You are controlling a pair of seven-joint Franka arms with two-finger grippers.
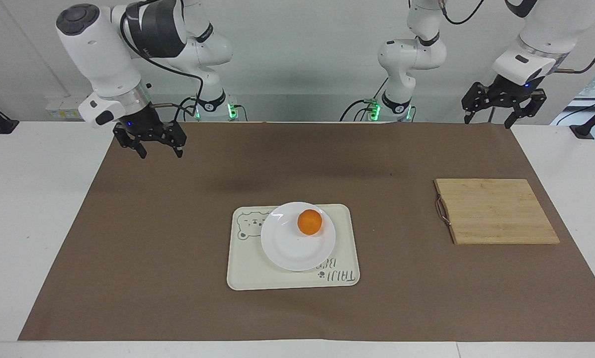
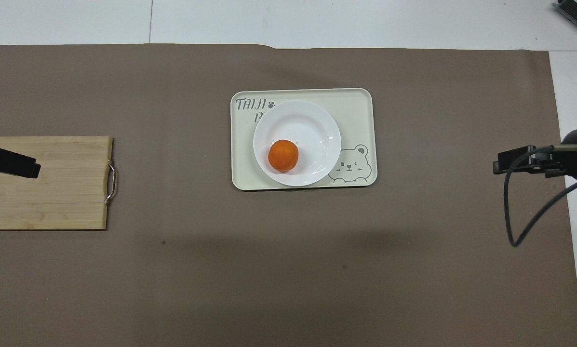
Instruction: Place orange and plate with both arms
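In the facing view we see the right gripper [image 1: 149, 142] raised over the corner of the brown mat [image 1: 178, 278] at the right arm's end of the table, jaws spread wide and holding nothing. Well apart from it, toward the middle of the mat, sits the cream tray [image 1: 247, 276] with the white plate [image 1: 290, 251] on it, and the orange [image 1: 309, 221] rests on the plate, on the part of the dish nearer the robots. The left gripper [image 1: 503, 104] hangs over the mat's edge at the left arm's end, jaws also wide and empty; the wooden cutting board [image 1: 496, 211] lies below it and farther from the robots, and the plate is well apart from this gripper too

In the overhead view we see only the tip of the left gripper [image 2: 8, 164] over the cutting board [image 2: 52, 202], and the right gripper [image 2: 529, 161] at the mat's [image 2: 288, 270] edge at the right arm's end, a black cable [image 2: 512, 221] looping beneath it. The tray [image 2: 360, 115] lies between the two grippers, well clear of both, with the plate [image 2: 307, 120] on it beside the bear drawing [image 2: 351, 164], and the orange [image 2: 283, 155] sits on the plate, touched by neither gripper
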